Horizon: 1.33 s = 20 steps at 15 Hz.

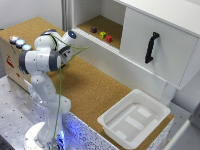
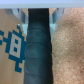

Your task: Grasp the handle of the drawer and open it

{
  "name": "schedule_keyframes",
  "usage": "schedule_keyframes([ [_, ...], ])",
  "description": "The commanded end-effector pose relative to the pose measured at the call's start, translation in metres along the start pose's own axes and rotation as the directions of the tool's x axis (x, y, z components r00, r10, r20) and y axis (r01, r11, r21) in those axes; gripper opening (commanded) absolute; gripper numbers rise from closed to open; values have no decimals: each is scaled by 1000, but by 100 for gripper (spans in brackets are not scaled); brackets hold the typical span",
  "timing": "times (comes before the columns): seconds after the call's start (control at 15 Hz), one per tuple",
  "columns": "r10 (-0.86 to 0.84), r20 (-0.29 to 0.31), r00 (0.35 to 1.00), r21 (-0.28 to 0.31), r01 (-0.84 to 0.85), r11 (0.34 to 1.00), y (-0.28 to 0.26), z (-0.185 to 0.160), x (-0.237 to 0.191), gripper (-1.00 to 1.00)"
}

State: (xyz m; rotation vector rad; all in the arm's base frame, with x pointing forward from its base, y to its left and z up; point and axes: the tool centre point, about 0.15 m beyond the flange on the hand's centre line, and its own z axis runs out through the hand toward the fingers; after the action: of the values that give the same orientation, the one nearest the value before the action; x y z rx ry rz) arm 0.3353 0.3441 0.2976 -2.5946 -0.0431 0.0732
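no readable text, blue pixel-figure sign (image 2: 15,45) on cardboard

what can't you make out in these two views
- Gripper: in the exterior view it sits behind the arm, too small to tell open or shut; the wrist view shows only the fingertips.
- Wrist view: blurred and very close; a dark band fills the middle and I cannot say what it is.
- Small blocks on the shelf: too small to identify.
- Handle: clear, but the drawer's edges are hard to trace.
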Motion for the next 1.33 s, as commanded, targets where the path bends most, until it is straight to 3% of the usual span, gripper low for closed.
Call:
schedule_keyframes([
  [0.0, 11, 4, 1000, 51, -11, 999, 47, -14, 9, -100],
  [1.27, 119, -71, 990, 24, -118, 993, 123, -69, 13, -100],
])
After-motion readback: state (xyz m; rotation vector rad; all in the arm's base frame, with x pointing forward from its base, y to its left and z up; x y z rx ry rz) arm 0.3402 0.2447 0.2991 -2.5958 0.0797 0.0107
